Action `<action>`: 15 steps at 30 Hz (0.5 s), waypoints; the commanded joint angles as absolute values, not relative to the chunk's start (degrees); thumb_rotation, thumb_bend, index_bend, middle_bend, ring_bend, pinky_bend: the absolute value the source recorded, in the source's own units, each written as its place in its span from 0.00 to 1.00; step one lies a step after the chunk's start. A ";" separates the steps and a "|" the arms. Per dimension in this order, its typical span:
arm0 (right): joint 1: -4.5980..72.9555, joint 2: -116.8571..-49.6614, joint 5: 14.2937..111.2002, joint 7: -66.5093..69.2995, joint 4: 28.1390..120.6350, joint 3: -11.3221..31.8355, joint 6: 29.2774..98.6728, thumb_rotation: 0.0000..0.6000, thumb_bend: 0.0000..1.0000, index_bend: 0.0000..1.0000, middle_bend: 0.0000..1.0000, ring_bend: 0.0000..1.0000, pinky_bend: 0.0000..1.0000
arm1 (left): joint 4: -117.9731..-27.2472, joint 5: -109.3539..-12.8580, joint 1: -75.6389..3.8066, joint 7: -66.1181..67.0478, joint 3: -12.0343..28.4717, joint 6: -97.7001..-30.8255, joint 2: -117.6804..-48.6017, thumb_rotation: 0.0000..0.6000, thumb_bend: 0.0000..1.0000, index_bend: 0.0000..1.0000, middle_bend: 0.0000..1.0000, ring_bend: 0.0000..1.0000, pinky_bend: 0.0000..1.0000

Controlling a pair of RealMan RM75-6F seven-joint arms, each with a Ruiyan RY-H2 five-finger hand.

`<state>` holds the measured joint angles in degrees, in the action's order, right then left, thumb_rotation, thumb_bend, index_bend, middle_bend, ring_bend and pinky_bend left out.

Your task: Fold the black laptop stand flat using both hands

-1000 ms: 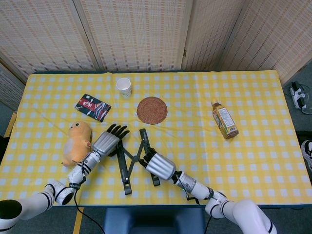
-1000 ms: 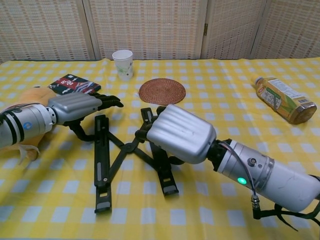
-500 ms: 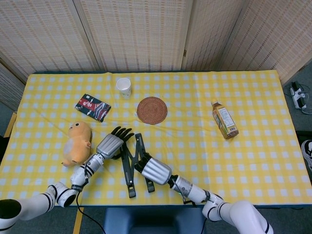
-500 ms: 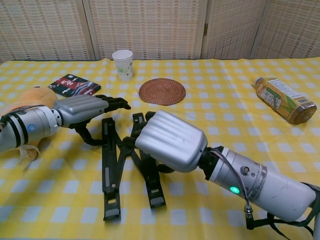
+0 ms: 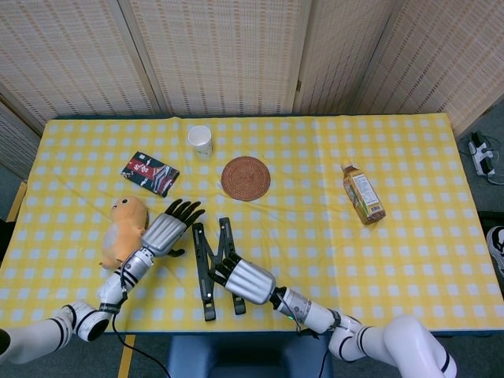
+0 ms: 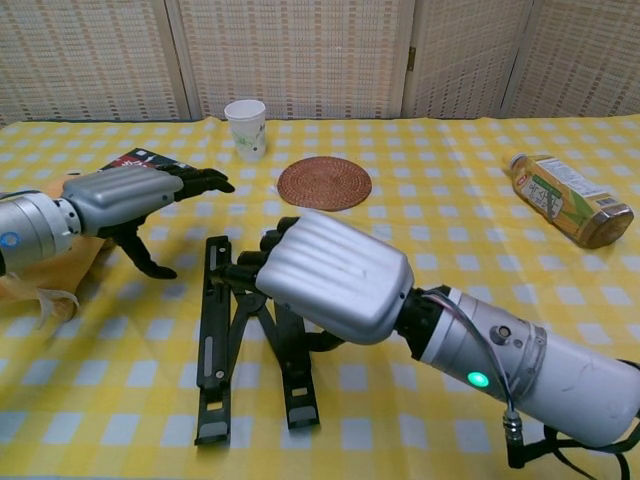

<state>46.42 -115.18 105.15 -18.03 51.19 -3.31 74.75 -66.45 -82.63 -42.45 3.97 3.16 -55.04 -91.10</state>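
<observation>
The black laptop stand (image 5: 201, 268) (image 6: 212, 340) lies near the table's front edge, its two long bars drawn close together in a narrow V. My right hand (image 5: 246, 279) (image 6: 330, 272) lies over the right bar, fingers curled down around it and hiding its upper half. My left hand (image 5: 169, 228) (image 6: 130, 195) hovers to the left of the stand with fingers spread, holding nothing and clear of the bars. The left bar is partly covered by my right fingertips in both views.
A yellow plush toy (image 5: 124, 228) lies just left of my left hand. Further back are a black packet (image 5: 150, 173) (image 6: 135, 160), a paper cup (image 5: 200, 140) (image 6: 245, 128) and a woven coaster (image 5: 246, 178) (image 6: 323, 183). A bottle (image 5: 363, 194) (image 6: 570, 200) lies at the right.
The stand's bars went from a wide X to a narrow V as my right hand pushed the right bar leftward. My left hand came off the stand and drew away to the left.
</observation>
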 commanded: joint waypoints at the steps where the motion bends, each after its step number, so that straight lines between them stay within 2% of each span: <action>1: 51.24 -103.14 103.05 -24.33 70.35 -1.50 63.24 1.00 0.15 0.15 0.30 0.34 0.33 | -69.98 -82.87 -40.44 3.91 2.96 -57.82 -87.80 1.00 0.20 0.00 0.00 0.00 0.00; 5: 54.89 -95.57 97.82 -30.02 81.56 1.03 51.39 1.00 0.15 0.03 0.17 0.22 0.17 | -73.66 -83.17 -38.99 3.67 2.85 -59.85 -84.25 1.00 0.20 0.00 0.00 0.00 0.00; 10: 59.44 -91.16 91.95 -36.28 86.29 3.44 39.15 1.00 0.15 0.00 0.02 0.09 0.04 | -76.33 -82.95 -37.56 3.59 2.65 -61.02 -81.42 1.00 0.20 0.00 0.00 0.00 0.00; 15: 62.22 -91.23 89.21 -40.56 85.38 3.86 33.34 1.00 0.15 0.00 0.00 0.04 0.01 | -76.54 -82.38 -36.77 2.69 2.56 -60.84 -80.55 1.00 0.20 0.00 0.00 0.00 0.00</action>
